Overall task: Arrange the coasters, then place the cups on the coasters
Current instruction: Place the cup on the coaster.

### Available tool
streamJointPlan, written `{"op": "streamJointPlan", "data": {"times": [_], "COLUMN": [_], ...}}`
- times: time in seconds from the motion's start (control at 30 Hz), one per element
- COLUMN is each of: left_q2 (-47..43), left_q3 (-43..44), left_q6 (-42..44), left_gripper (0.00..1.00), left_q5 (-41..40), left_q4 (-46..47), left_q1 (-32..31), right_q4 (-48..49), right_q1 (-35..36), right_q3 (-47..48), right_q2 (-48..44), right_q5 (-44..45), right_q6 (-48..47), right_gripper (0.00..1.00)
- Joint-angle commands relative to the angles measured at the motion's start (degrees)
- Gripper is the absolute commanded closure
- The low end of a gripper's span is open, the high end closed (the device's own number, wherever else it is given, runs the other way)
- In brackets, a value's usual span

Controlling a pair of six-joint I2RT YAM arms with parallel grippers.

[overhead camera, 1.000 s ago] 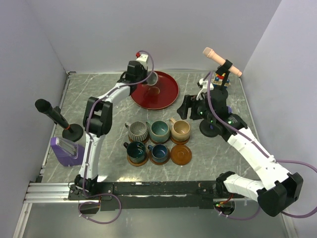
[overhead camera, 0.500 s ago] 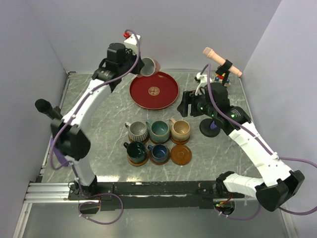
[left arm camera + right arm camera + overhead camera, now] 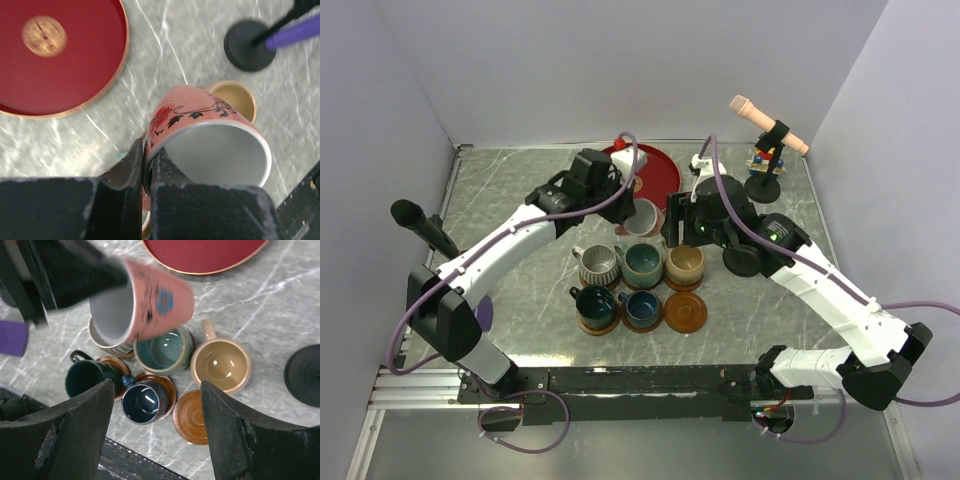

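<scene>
The grey marbled desk [image 3: 500, 180] carries a glossy red round plate [image 3: 662, 170] at its far side. The right gripper [image 3: 157, 390] hangs above the cups, jaws spread wide and empty. The left gripper [image 3: 146, 167] pinches the rim of a terracotta-pink ceramic cup with a white inside [image 3: 200, 130], tilted in the air over the back row: grey ribbed cup [image 3: 598, 265], teal cup [image 3: 643, 263], beige cup [image 3: 685, 262]. In front, the dark green cup [image 3: 594, 300] and dark blue cup [image 3: 641, 304] stand on brown wooden coasters [image 3: 172, 385], beside one bare grooved coaster [image 3: 685, 311].

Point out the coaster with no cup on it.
The coaster at the front right, beside the dark blue cup; every other visible coaster carries a cup.
</scene>
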Motion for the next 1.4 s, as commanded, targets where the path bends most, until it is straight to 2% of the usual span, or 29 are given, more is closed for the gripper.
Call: {"op": "streamJointPlan", "data": {"times": [0.0, 0.57, 0.77, 0.9, 1.1, 1.17, 1.2, 1.27, 1.3, 1.37], "left_q2": [-6.06, -5.71, -6.59, -6.59, -6.77, -7.12, -7.29, -7.91, -8.34, -9.83], "left_q3": [-0.57, -0.84, -1.54, -1.98, -2.42, -2.77, -2.94, -3.38, -3.73, -4.52], "left_q6": [-2.39, -2.57, -3.19, -3.8, -4.33, -4.59, -4.59, -4.5, -4.24, -3.8], "left_gripper": [0.99, 0.99, 0.99, 0.99, 0.99, 0.99, 0.97, 0.79, 0.64, 0.42], "left_q5": [0.17, -2.55, -2.29, -1.59, -1.24, -1.24, -1.06, -1.15, -1.41, -2.64], "left_q4": [5.73, 4.59, 5.55, 6.35, 6.79, 7.22, 7.49, 8.01, 8.28, 8.89], "left_q1": [-1.82, -9.03, -9.65, -9.83, -9.83, -9.83, -9.83, -9.74, -9.83, -9.83], "right_q4": [-3.87, 0.79, -1.32, -2.11, -5.01, -5.36, -5.28, -4.67, -4.14, -3.78], "right_q1": [1.84, 5.36, 6.76, 7.99, 8.43, 8.35, 8.35, 8.35, 8.35, 8.26], "right_q3": [2.54, 0.69, 0.95, 1.39, 3.06, 3.07, 2.98, 2.89, 2.8, 3.06], "right_q2": [1.47, 3.22, 6.92, 8.59, 10.0, 9.82, 9.56, 8.68, 8.42, 7.8], "right_q5": [7.57, 12.84, 20.57, 25.14, 28.14, 28.67, 28.75, 28.5, 28.23, 28.05], "right_q6": [3.53, 5.38, 6.17, 6.26, 7.4, 7.84, 7.93, 7.85, 7.67, 7.41], "right_gripper": [0.24, 0.27, 0.37, 0.5, 0.96, 1.0, 1.0, 1.0, 1.0, 1.0]}}
